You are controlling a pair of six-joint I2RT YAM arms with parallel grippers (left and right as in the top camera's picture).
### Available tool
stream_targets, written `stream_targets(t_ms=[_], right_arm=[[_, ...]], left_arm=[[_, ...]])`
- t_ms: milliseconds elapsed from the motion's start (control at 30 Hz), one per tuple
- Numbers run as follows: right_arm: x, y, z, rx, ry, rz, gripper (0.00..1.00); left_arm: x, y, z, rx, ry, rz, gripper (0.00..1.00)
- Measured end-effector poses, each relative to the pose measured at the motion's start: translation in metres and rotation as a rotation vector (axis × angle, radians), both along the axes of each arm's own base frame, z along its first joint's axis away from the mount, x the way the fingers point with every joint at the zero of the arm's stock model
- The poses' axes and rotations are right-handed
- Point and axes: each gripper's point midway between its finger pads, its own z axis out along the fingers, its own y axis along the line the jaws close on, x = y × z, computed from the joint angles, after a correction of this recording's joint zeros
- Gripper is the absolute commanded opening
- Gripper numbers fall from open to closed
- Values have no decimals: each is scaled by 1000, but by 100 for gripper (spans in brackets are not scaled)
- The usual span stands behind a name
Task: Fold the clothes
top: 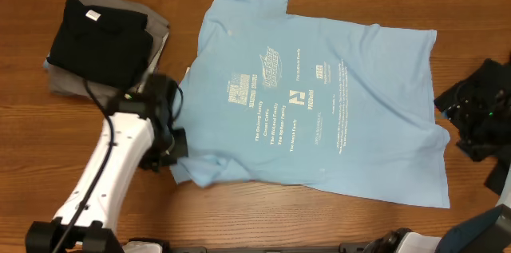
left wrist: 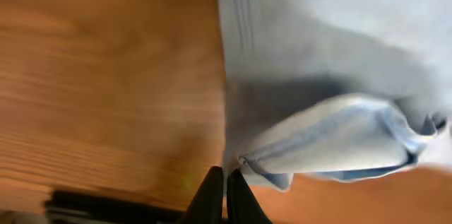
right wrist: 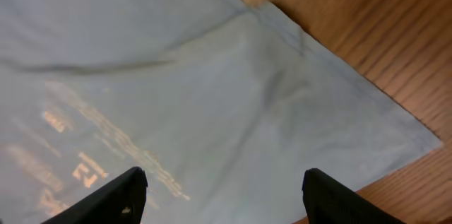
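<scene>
Left gripper (left wrist: 226, 180) pinched shut on light blue T-shirt (top: 319, 93) sleeve hem, near-left of tabletop (top: 239, 225); right gripper (right wrist: 226, 206) wide open, empty. Cloth light, floppy imo, so grab corners.

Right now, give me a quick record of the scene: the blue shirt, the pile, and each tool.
shirt: light blue T-shirt, spread out, print up
sleeve: one sleeve rumpled and folded over
pile: black shirt folded atop grey one, beside the blue shirt
left tool: shut at the sleeve's edge; pinch on cloth unclear
right tool: open, above the shirt near a corner
</scene>
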Motion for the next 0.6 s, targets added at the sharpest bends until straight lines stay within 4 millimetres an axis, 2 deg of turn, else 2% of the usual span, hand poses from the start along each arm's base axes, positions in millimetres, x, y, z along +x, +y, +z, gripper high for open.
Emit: stream_targets(t_ms=[100, 167, 200, 433, 600], right_arm=[[-14, 4, -20, 17, 60, -24, 72], [-23, 7, -32, 32, 97, -48, 68], [-28, 7, -37, 41, 114, -63, 61], [-71, -2, -65, 83, 226, -204, 54], [-105, -9, -88, 97, 294, -321, 55]], left_arm=[[16, 4, 13, 16, -58, 6, 4], [22, 4, 16, 19, -83, 6, 4], [23, 4, 17, 19, -88, 6, 4], [23, 4, 17, 19, -89, 6, 4], [24, 4, 17, 19, -91, 6, 4]])
